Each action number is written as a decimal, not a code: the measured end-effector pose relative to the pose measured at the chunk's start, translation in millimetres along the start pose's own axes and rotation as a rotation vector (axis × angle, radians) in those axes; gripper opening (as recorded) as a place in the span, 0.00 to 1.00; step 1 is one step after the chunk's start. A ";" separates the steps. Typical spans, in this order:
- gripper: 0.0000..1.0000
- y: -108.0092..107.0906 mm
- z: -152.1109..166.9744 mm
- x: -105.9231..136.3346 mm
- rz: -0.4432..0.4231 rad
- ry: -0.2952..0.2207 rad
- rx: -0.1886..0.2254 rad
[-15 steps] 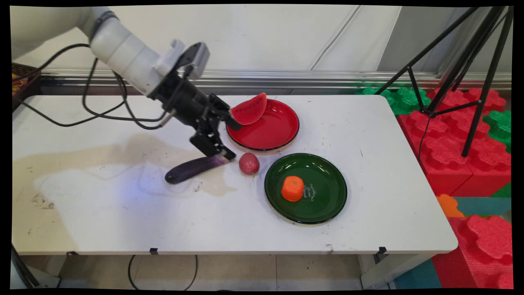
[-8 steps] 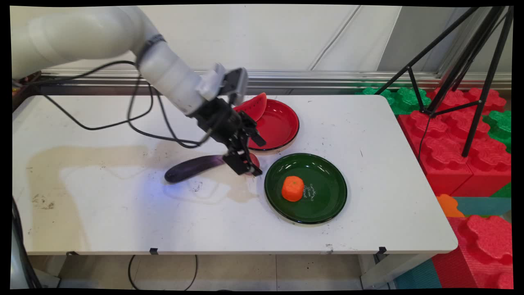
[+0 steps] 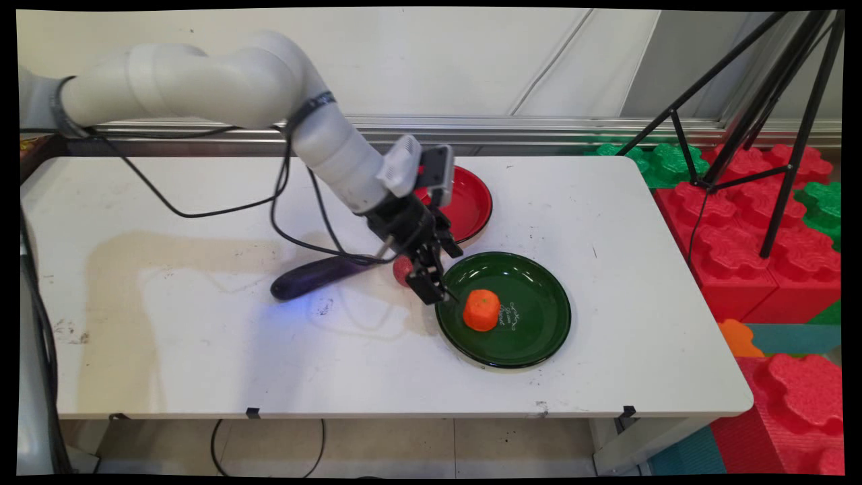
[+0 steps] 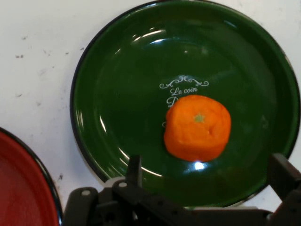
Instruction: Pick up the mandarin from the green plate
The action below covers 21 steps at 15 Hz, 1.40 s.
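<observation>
Gripper point(image 3: 438, 286): you see its fingers spread, holding nothing | Nearest: orange fruit point(image 4: 198, 127) (squat, no long axis), just ahead between the fingers | Seat: green plate point(image 3: 539, 337), toward tabletop's near right | Beside: red plate point(image 4: 19, 188).

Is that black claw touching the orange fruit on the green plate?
Apart. In the hand view the orange fruit lies on the green plate with bare plate showing between it and both fingers of the open gripper.

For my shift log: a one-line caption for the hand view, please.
Open gripper above the green plate, which holds an orange; a red plate sits at the lower left.
</observation>
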 end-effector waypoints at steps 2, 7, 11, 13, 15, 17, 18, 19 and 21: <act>1.00 -0.8 12.3 3.5 -0.002 -0.016 0.001; 1.00 -2.6 41.6 10.9 -0.002 -0.056 -0.002; 1.00 -1.4 59.8 14.2 0.003 -0.082 -0.014; 1.00 -0.5 67.8 15.8 0.002 -0.092 -0.020; 1.00 0.3 72.9 17.2 0.003 -0.097 -0.025; 1.00 0.8 77.1 18.8 0.005 -0.101 -0.028; 1.00 1.0 78.4 19.5 0.005 -0.102 -0.029; 1.00 1.1 80.3 20.4 0.006 -0.103 -0.030; 0.00 1.0 82.6 22.1 0.008 -0.103 -0.030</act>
